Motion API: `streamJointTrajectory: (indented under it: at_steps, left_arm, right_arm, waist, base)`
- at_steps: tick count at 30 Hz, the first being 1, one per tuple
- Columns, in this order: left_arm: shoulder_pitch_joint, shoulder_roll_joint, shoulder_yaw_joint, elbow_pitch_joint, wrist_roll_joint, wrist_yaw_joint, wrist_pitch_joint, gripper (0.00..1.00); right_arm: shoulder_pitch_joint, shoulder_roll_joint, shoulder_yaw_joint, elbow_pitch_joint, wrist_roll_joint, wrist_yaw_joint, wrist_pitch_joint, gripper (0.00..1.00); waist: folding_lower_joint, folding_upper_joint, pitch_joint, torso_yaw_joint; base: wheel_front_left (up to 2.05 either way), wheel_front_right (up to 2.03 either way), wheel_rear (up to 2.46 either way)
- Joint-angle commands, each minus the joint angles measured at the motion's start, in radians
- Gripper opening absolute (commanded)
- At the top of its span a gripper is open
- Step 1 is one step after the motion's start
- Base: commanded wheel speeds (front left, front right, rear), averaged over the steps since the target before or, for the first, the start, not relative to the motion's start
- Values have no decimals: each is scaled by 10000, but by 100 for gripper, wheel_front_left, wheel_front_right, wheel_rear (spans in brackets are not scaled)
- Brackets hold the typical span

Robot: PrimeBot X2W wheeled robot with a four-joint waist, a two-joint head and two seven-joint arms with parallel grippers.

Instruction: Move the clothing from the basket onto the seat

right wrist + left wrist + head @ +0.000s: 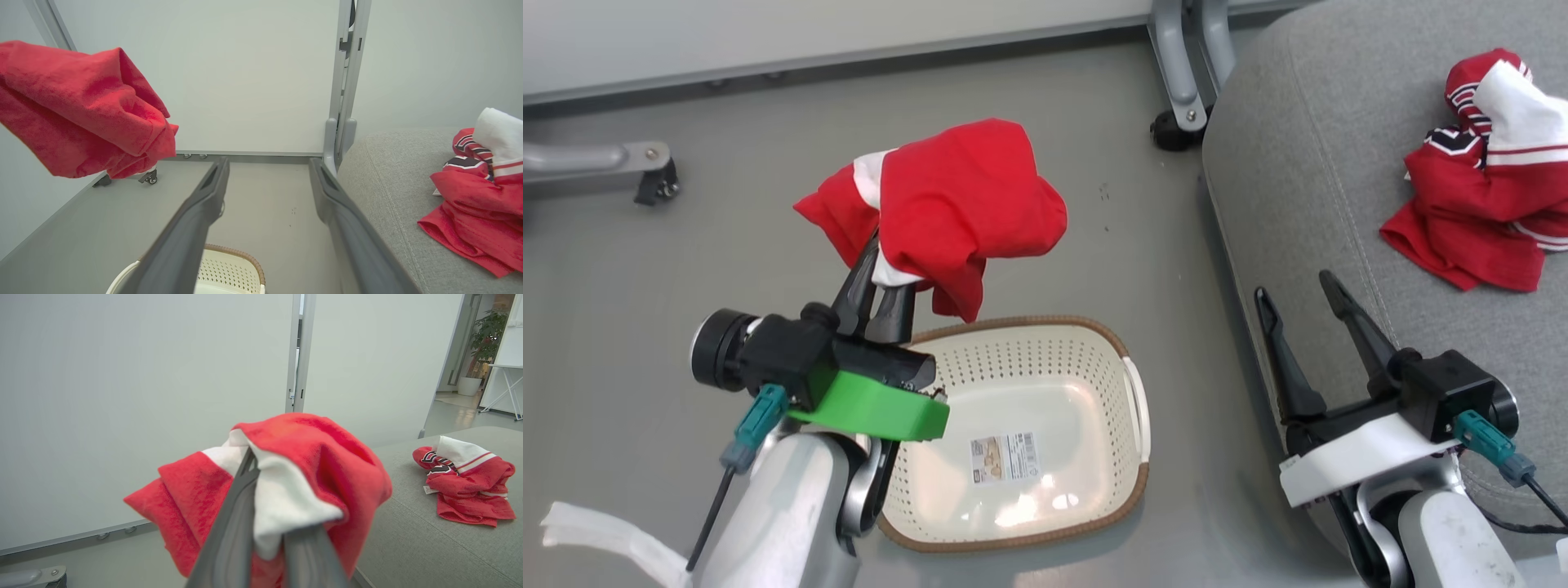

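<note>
My left gripper (878,265) is shut on a red garment with a white panel (956,200), lifted above the far rim of the cream basket (1094,359). Its fingers pinch the white fold (282,498) of that garment. The basket holds no clothing; only a label sticker lies on its floor. A second red and white garment (1478,204) with striped trim lies crumpled on the grey seat (1307,163) at the right. At the seat's near left edge my right gripper (1298,286) stands open with nothing between its fingers (196,216). The held garment (77,110) hangs to that gripper's left.
Grey wheeled frame legs (1180,90) stand on the floor by the seat's far corner, and another caster leg (645,167) at the far left. A pale panel wall (143,396) runs behind. Grey floor lies between basket and seat.
</note>
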Motion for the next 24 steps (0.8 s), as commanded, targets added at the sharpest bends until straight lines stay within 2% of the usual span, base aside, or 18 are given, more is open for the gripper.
streamJointTrajectory:
  at_steps: [1, 7, 13, 24]
  left_arm:
    - [285, -22, 62, -204, 113, -56, -34, 0]
    - [1086, -83, 79, -1030, 263, -135, -34, 0]
    - [1789, -68, 0, -1498, 283, -31, -35, 0]
    - [2339, 46, -107, -1897, 159, 119, 41, 0]
  right_arm:
    - [218, -15, 1, -54, -79, -12, 68, 100]
    - [768, -1, 156, -208, -72, -14, 377, 100]
    - [1291, 43, 263, -363, 21, -12, 634, 100]
    - [1833, 107, 312, -622, 50, -12, 883, 100]
  waist:
    - [1, 0, -532, 213]
    - [1, 0, -1174, 261]
    - [1, 0, -1649, 292]
    - [1, 0, -1961, 333]
  base:
    - [0, 0, 0]
    - [0, 0, 0]
    - [0, 0, 0]
    - [0, 0, 0]
